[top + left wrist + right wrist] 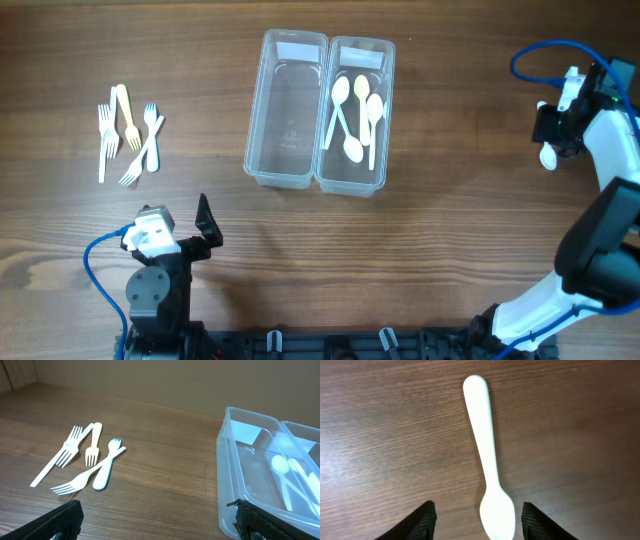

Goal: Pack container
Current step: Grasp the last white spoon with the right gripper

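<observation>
Two clear plastic containers stand side by side at the table's centre: the left one [286, 110] holds no cutlery, the right one [355, 115] holds several white spoons [353, 110]. Several forks [128, 140] lie at the far left, also in the left wrist view [85, 462]. My left gripper [205, 232] is open and empty near the front edge, its fingers [155, 522] short of the left container [250, 470]. My right gripper [553, 135] is partly open at the far right, its fingers [477, 522] above a white spoon [487, 470] lying on the table.
The table is dark wood. Blue cables run from both arms. The right arm's white body [600, 230] stretches along the right edge.
</observation>
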Controlling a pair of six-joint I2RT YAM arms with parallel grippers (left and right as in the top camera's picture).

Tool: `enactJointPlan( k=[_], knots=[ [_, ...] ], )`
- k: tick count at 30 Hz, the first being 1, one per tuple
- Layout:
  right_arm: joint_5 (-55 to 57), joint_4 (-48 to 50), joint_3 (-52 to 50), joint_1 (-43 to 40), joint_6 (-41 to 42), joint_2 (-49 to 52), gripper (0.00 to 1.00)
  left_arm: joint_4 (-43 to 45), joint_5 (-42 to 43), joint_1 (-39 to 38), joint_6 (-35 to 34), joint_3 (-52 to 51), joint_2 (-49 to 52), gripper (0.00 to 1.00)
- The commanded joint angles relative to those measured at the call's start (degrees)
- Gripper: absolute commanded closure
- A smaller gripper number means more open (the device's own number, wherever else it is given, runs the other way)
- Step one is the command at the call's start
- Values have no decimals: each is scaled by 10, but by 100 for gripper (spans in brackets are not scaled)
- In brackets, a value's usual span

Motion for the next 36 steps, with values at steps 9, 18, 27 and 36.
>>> enactJointPlan(
  k=[9, 18, 27, 36],
  knots=[
    [3, 71, 3, -5, -35, 84, 41, 2, 5, 3, 11, -4, -4, 0],
    [-5, 98, 2, -8, -36, 136, 41, 2, 5, 3, 12, -4, -4, 0],
    [-82, 99, 2, -7, -33, 154, 79, 2, 5, 3, 12, -4, -4, 0],
    [-181, 90, 2, -5, 25, 135, 96, 2, 5, 3, 11, -4, -4, 0]
  ],
)
